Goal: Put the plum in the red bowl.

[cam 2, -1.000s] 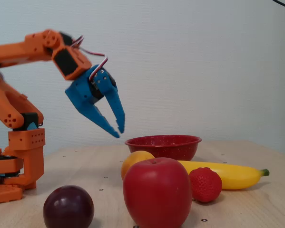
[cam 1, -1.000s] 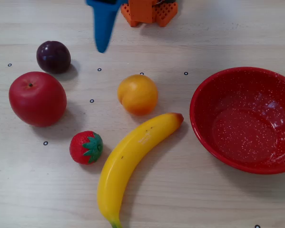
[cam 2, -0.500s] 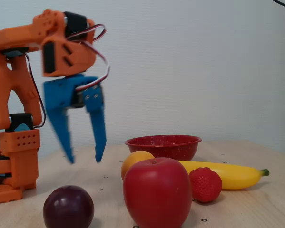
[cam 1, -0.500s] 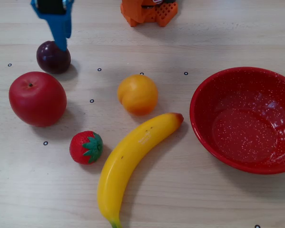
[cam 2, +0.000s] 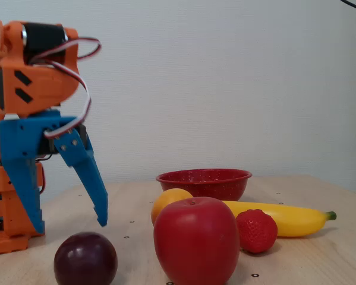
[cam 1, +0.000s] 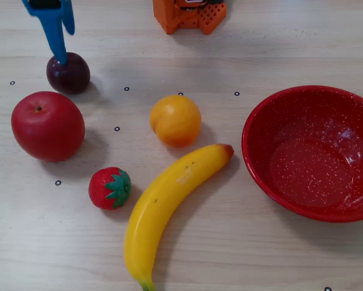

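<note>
The plum (cam 1: 68, 74) is small, round and dark maroon, and lies on the table at the far left in a fixed view; it also shows low in the foreground of the other fixed view (cam 2: 85, 259). My blue gripper (cam 2: 71, 224) is open and empty, with its fingertips just above the plum; it also shows from above (cam 1: 64, 48). One blue finger (cam 1: 55, 37) points down at the plum's top edge. The red bowl (cam 1: 263, 159) with white speckles stands empty at the right, far from the plum, and shows behind the fruit in the other fixed view (cam 2: 204, 183).
A big red apple (cam 1: 48, 125) lies right beside the plum. An orange-yellow fruit (cam 1: 176, 120), a strawberry (cam 1: 109, 188) and a banana (cam 1: 169, 209) lie between the plum and the bowl. The orange arm base (cam 1: 189, 14) stands at the back edge.
</note>
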Controlling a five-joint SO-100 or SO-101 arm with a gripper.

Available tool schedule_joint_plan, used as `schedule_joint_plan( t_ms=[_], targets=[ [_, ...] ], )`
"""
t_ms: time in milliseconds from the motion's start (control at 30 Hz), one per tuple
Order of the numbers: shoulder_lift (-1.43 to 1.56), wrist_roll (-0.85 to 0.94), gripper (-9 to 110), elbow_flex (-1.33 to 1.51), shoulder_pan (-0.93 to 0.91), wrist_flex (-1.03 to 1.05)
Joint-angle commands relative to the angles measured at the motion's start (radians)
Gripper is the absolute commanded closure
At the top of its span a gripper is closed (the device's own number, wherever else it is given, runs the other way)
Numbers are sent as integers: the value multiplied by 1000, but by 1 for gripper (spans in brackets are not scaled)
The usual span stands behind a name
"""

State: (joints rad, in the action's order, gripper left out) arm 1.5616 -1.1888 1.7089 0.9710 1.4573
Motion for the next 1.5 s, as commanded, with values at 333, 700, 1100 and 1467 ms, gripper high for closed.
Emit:
schedule_joint_plan(
  t_ms=[333, 700, 1100, 1467],
  targets=[
    [-117, -117, 67, -43, 20, -141],
    [-158, -170, 66, 5, 21, -229],
    [-189, -175, 70, 5, 5, -267],
    [-176, -181, 101, 0, 2, -272]
  ],
)
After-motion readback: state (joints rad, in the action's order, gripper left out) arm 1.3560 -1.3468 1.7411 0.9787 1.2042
